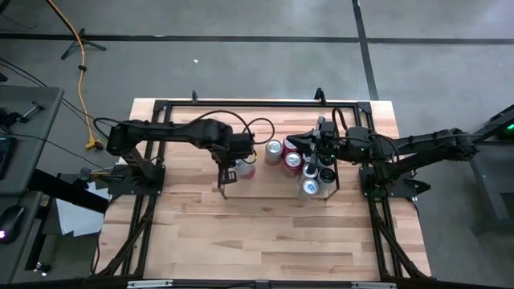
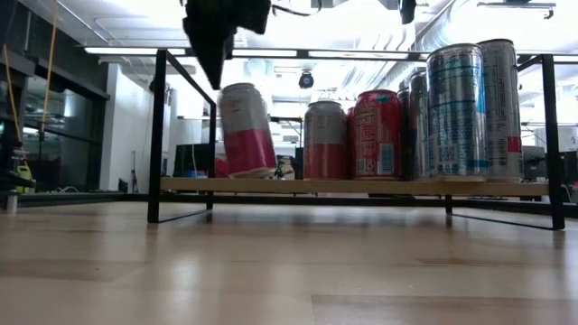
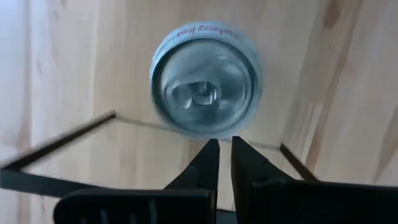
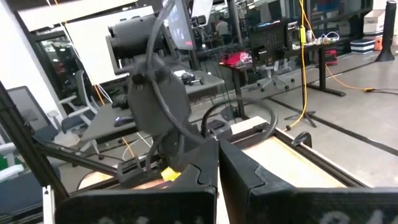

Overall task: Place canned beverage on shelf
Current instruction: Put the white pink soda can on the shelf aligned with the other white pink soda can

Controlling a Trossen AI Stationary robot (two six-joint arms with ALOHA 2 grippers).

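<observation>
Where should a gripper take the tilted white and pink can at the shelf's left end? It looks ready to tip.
Judging by its pose, grip the white and pink can across its round side wall near the top, coming straight down from above. The left gripper, nearly shut, sits by its rim; neighbouring red cans crowd one side.

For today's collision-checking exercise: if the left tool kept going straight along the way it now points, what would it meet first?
Most likely the top of the pink and white can. The left tool, fingers nearly together, points down at that lid, with the shelf board beneath. The gap between them is hard to judge.
</observation>
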